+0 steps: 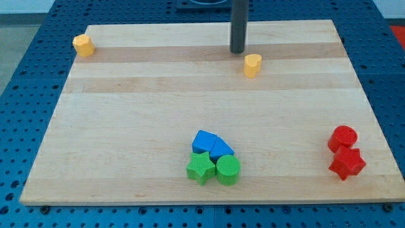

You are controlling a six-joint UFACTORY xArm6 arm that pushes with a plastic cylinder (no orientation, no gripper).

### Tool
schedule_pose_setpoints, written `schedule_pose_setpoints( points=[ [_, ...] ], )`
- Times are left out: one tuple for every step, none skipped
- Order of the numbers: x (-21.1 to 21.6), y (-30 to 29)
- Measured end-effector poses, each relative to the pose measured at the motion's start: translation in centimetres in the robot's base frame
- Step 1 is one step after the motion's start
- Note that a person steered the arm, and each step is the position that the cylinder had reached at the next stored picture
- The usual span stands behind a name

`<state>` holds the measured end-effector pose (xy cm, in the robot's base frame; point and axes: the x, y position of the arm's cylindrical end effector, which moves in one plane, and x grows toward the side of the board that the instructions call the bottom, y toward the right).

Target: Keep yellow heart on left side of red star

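Note:
The yellow heart (252, 65) lies near the view's top, right of centre. The red star (347, 163) lies at the view's lower right, touching a red cylinder (342, 138) just above it. The heart is to the left of the star and far above it. My tip (237, 51) rests on the board just up and to the left of the yellow heart, a small gap apart.
A yellow hexagon block (83, 45) sits at the board's top left corner. A cluster at bottom centre holds two blue blocks (204, 141) (221, 149), a green star (200, 168) and a green cylinder (228, 169). The wooden board (126, 114) lies on a blue pegboard table.

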<state>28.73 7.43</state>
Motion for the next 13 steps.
schedule_pose_setpoints(
  points=[
    [3.7, 1.9],
    [10.0, 2.3],
    [12.0, 2.6],
    [10.1, 2.7],
    [10.7, 4.6],
    [15.7, 6.4],
    [20.0, 7.9],
    [14.6, 8.0],
    [8.7, 7.7],
    [8.2, 3.3],
    [12.4, 0.4],
    [17.6, 2.3],
    [19.9, 3.1]
  ],
)
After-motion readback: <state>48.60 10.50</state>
